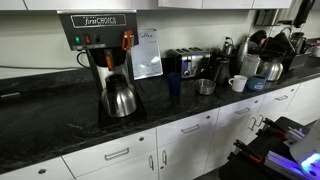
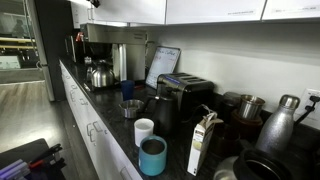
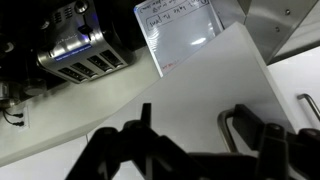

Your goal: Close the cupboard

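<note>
In the wrist view a white cupboard door [image 3: 205,85] stands open and slants across the picture. Its metal handle [image 3: 228,128] shows at the lower right. My gripper [image 3: 195,125] is open, with its dark fingers spread right against the door face. The right finger lies beside the handle and nothing is held between the fingers. The upper cupboards [image 2: 215,10] run along the top of an exterior view. The gripper does not show clearly in either exterior view.
Below the door are a toaster [image 3: 80,55] and a propped white sheet [image 3: 180,30]. The dark counter [image 1: 60,120] carries a coffee maker [image 1: 100,45], a kettle [image 1: 120,98], the toaster [image 1: 187,63], mugs and pots. A neighbouring cupboard handle [image 3: 305,105] shows at the right.
</note>
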`<state>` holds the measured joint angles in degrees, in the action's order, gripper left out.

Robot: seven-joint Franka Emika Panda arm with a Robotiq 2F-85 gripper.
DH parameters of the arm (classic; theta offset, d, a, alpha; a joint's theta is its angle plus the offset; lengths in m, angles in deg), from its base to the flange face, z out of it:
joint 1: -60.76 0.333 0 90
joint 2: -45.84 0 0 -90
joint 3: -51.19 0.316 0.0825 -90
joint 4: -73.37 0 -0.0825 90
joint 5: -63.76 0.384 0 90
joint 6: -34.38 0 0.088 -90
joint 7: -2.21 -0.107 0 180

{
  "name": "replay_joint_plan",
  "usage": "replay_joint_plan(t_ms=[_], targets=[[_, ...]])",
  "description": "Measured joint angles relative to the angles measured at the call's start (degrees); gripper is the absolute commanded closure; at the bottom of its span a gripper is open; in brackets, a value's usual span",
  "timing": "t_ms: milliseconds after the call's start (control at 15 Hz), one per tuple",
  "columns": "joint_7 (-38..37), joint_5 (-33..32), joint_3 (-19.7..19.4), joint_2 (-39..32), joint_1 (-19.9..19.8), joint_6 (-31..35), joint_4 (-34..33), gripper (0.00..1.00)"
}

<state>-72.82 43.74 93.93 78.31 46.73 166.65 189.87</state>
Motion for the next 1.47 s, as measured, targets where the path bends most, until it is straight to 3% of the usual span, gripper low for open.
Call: replay_joint_plan(t_ms=[467, 867, 1467], targets=[[-2.61, 0.03, -0.45, -2.94, 1.04, 4.97, -1.38, 0.98], [-5.98, 0.08, -1.39, -6.78, 1.86, 9.41, -2.58, 0.96], [-8.08, -2.70, -1.19, -12.88, 2.20, 9.78, -6.69, 0.96]])
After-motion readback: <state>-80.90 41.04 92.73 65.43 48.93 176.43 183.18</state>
